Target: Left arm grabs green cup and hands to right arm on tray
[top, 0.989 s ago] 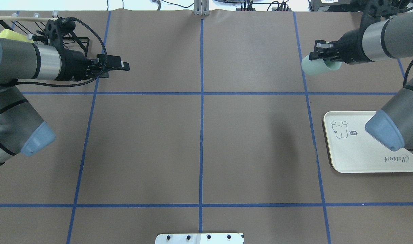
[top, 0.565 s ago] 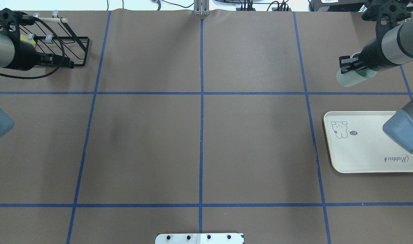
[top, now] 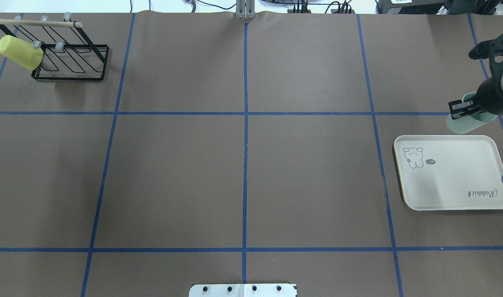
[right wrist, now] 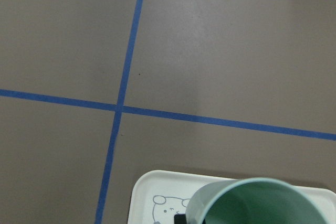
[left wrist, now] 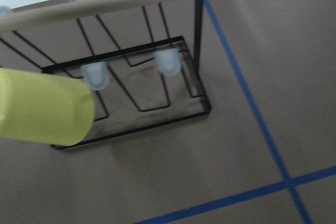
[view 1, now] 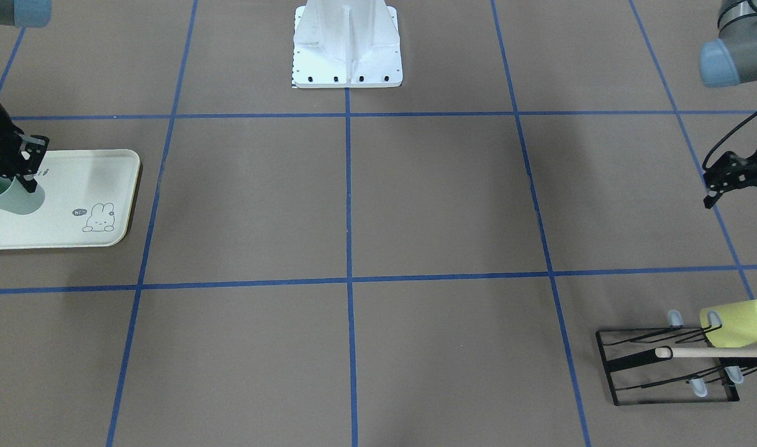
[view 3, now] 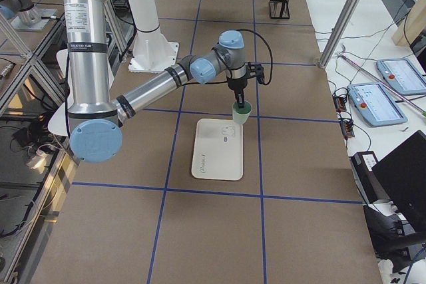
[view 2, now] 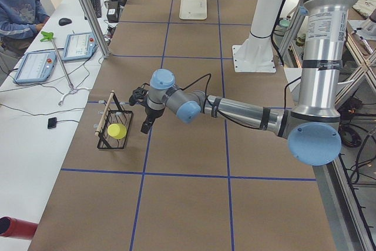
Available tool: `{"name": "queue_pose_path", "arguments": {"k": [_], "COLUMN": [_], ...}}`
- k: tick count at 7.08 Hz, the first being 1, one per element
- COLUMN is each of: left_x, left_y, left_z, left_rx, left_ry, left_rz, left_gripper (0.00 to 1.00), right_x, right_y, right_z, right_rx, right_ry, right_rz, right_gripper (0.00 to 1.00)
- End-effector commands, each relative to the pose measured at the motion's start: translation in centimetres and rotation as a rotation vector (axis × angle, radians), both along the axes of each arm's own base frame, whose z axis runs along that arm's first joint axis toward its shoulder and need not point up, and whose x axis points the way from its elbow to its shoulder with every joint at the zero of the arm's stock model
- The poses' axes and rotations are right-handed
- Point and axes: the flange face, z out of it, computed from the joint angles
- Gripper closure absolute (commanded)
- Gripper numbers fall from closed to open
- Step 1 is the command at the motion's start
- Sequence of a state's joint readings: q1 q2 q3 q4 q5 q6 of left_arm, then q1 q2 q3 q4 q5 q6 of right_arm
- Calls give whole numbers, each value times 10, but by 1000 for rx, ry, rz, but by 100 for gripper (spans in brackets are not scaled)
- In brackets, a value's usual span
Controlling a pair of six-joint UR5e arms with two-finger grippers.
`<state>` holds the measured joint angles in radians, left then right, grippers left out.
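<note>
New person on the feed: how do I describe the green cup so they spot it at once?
Find the cream tray with the bunny drawing at the table's end on the robot's right. At its edge farther from the robot, the right gripper holds the green cup by the rim. It is pale mint; the other cup is yellow and sits on the wire rack.

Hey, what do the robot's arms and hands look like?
Both the left arm and right arm are silver-grey tubes with pale blue joint caps. The left hand and right hand are black, two-fingered, with a black cable looping at each wrist.
</note>
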<state>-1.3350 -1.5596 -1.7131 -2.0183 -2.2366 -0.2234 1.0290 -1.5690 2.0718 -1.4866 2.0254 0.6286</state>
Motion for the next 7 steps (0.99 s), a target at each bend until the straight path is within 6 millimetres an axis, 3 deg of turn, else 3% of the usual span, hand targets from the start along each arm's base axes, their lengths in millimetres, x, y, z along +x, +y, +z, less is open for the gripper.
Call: {"name": "queue_pose_path", "arguments": {"k": [1,2,3,4,6,7], "left_x": [-86,-100,-112,-104,-86,-92], "left_y": [48,80,88,104,111,114], "left_z": [57,91,93,113,127,127], "left_rx": [-110,-226,-238,-285,-355,-348], "left_ry": [35,34,32,23,-2,-14], "left_rz": [-53,-84,-111,-92,-23,25], "left_gripper": [0,0,0,0,0,0], "right_x": [11,12,13,12,15,18], "right_y": [20,24,25,26,31,38], "right_z": [34,34,36,38,48,61], "right_rx": [27,21,18,14,-2,8], "right_ry": [-14,-28,-27,-25,-13,-20], "right_rz": [-23,-35,-37,-38,-38,-39], "right_gripper": [100,100,100,100,100,100]}}
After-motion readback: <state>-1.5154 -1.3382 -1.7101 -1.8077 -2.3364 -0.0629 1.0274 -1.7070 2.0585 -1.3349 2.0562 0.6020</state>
